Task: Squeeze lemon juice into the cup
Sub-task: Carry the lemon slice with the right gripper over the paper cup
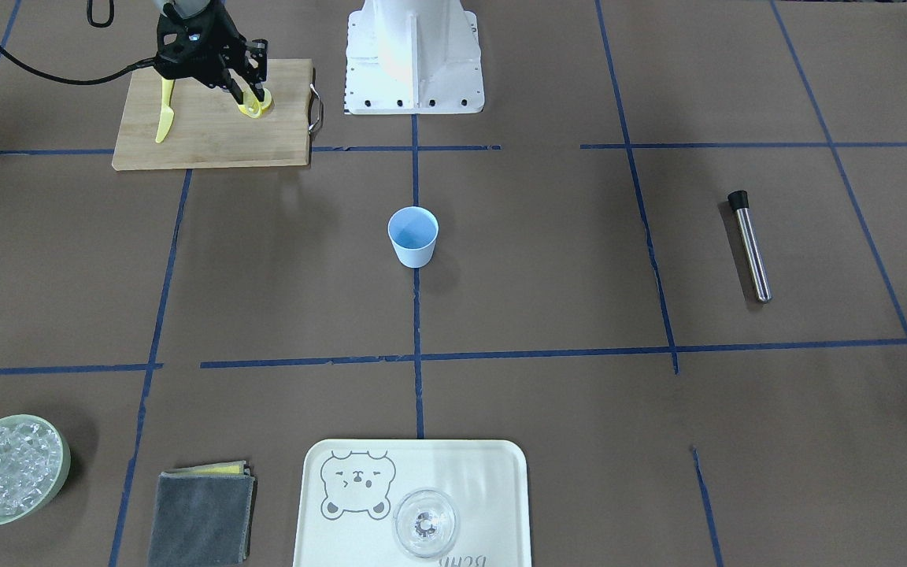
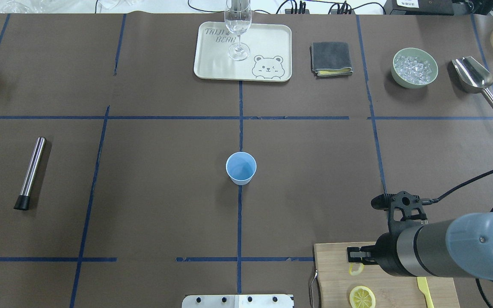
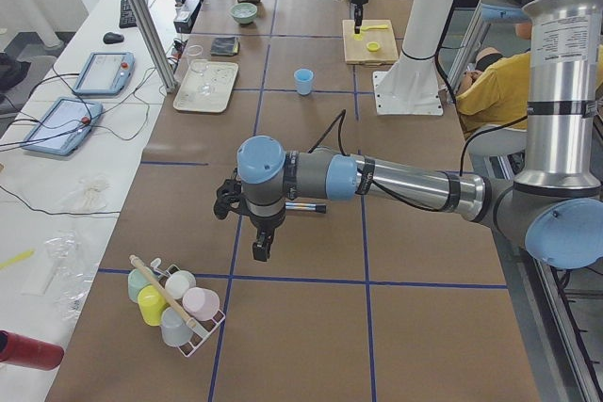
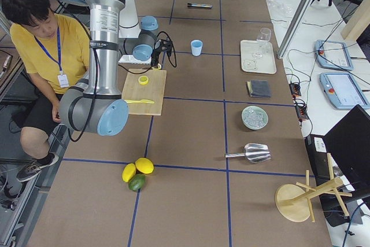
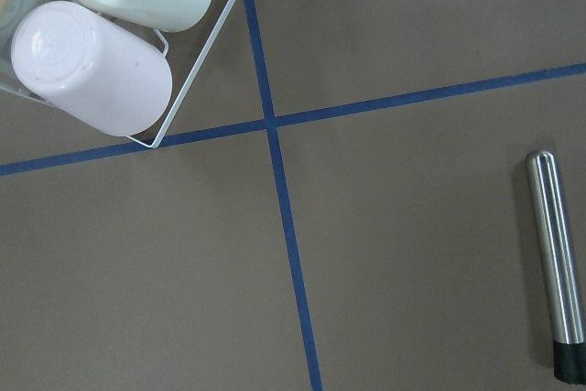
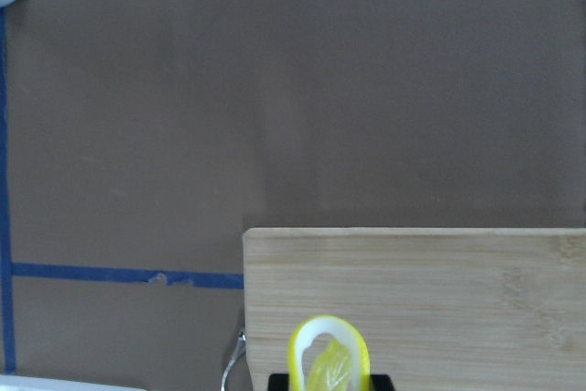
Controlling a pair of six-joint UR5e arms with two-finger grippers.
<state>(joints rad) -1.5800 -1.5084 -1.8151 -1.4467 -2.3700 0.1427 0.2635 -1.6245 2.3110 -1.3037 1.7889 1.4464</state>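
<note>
The right tool point(image 1: 251, 96) is clamped on the lemon point(image 1: 255, 106), folding it into a loop over the cutting board point(image 1: 209, 142); the wrist view cuts off its jaws. From overhead, the cup point(image 2: 241, 168) stands on the tabletop point(image 2: 165, 192) at 10 o'clock from it, well apart. The left tool point(image 3: 259, 251) shows only from the side: open or closed, I cannot tell.

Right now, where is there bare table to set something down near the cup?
Bare paper rings the cup; widest between it and the steel tube, and between it and the tray. Crowded: the board, under the right gripper holding the lemon, with a second slice and knife.
</note>
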